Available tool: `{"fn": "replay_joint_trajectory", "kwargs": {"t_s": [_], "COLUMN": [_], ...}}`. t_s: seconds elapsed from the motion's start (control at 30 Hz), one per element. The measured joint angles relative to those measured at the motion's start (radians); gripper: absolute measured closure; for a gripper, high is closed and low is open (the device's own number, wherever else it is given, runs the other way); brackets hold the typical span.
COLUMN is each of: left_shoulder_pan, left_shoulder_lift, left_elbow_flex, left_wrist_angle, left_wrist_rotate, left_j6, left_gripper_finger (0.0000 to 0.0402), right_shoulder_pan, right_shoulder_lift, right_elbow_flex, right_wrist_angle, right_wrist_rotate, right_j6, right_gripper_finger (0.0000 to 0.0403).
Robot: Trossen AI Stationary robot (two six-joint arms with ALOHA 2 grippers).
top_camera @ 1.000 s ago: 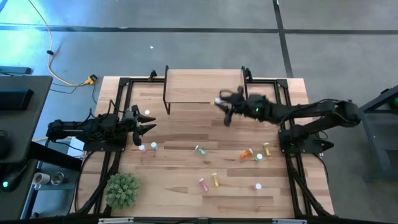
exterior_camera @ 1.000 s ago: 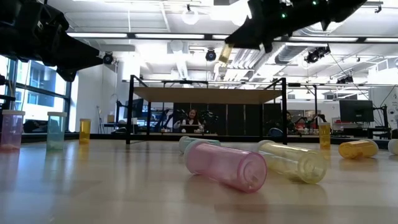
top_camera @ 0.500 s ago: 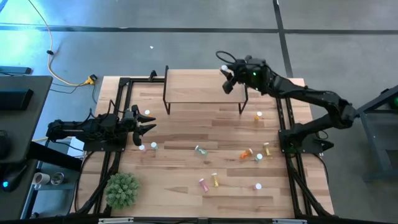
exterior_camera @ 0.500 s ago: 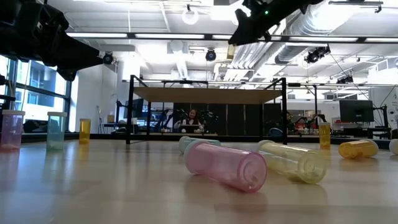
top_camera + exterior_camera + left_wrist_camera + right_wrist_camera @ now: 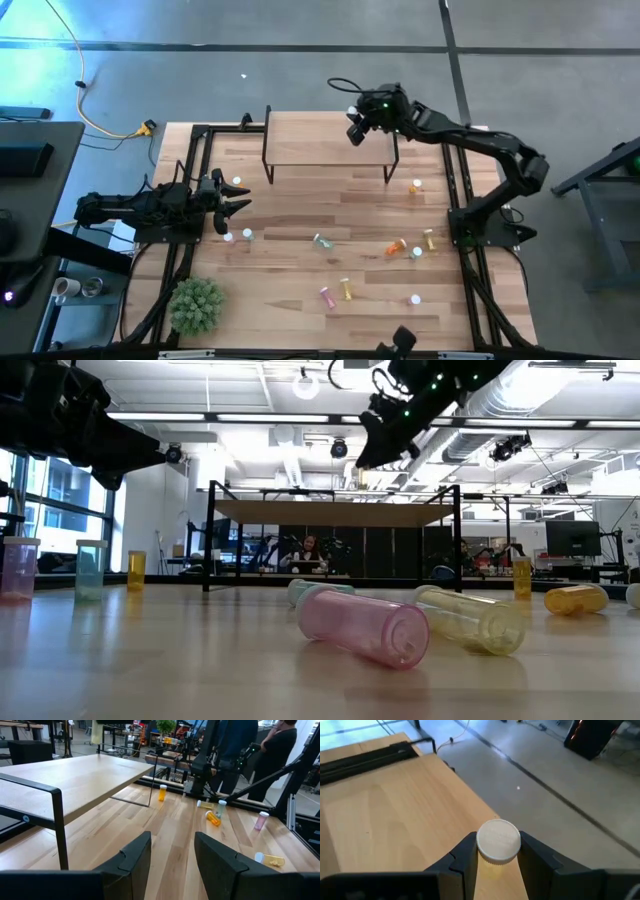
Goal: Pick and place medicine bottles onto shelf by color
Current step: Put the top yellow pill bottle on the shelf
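Right pincer [image 5: 496,851] clamped on a round ribbed-capped yellow bottle [image 5: 498,840] above the smooth light-wood shelf [image 5: 395,815].

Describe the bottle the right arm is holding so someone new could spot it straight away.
Start at the shelf, the low light-wood platform at the table's far edge. Above its right end hangs the right gripper, jaws closed on a white-capped medicine bottle. It is the only bottle up in the air; every other one stands or lies on the tabletop.
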Motion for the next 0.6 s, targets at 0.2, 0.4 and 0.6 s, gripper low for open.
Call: {"fn": "replay_joint_trajectory", "kwargs": {"t_s": [0.2, 0.4, 0.6], "left_shoulder_pan": [0.000, 0.000, 0.000], "left_shoulder_lift": [0.000, 0.000, 0.000], "left_elbow_flex": [0.000, 0.000, 0.000], "left_wrist_angle": [0.000, 0.000, 0.000], "left_wrist_rotate": [0.000, 0.000, 0.000], "left_j6": [0.000, -0.001, -0.003], "left_gripper_finger": [0.0259, 0.0259, 0.0259], "right_shoulder_pan": [-0.007, -0.011, -0.020], "right_shoulder_lift": [0.049, 0.087, 0.096], "right_elbow_flex": [0.000, 0.000, 0.000], "right_wrist_angle": [0.002, 0.005, 0.007], "right_wrist_rotate": [-0.003, -0.007, -0.002], "right_j6": [0.009, 0.008, 0.024], "right_gripper_finger": [0.0293, 0.0293, 0.0293]}}
